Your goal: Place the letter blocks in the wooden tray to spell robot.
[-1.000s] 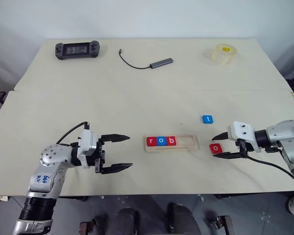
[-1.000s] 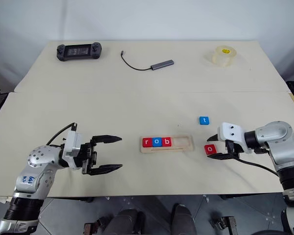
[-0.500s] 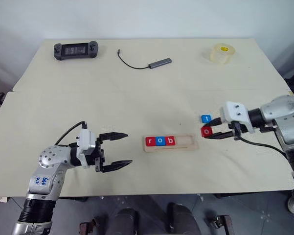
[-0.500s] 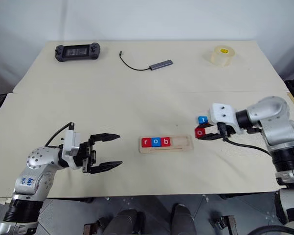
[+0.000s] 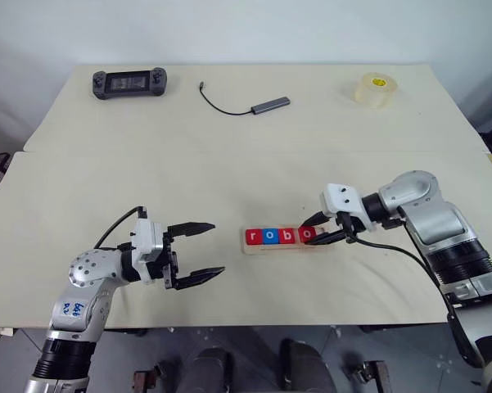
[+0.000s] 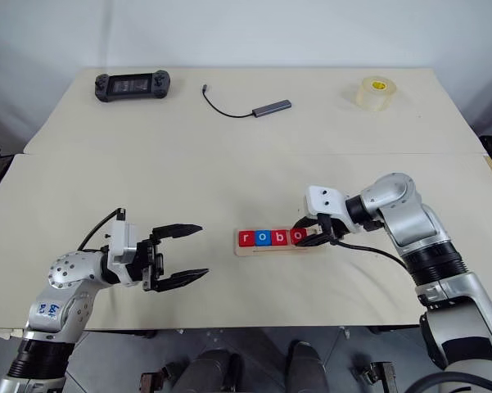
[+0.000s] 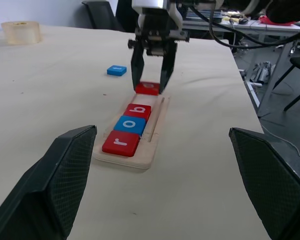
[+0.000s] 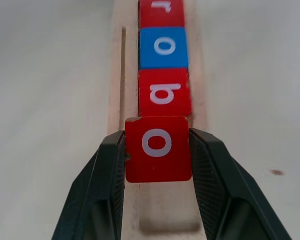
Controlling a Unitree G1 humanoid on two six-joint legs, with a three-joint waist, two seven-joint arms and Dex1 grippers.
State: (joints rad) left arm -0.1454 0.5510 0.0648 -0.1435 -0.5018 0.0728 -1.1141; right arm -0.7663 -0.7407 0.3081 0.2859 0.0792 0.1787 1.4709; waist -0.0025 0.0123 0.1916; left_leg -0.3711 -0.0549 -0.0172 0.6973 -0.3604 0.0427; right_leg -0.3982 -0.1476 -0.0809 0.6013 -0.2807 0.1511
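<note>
Three tiles sit ahead of my right pincer, which clamps the red o, seemingly over the tray; my left pincer gapes empty.

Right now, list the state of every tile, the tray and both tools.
r, o, b tiles: seated in wooden tray.
Red o tile: gripped over fourth slot.
Blue t tile: loose on table.
Right tool: shut on red o.
Left tool: open, empty.

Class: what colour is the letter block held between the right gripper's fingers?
Red, with a white o; the right wrist view shows it best.
</note>
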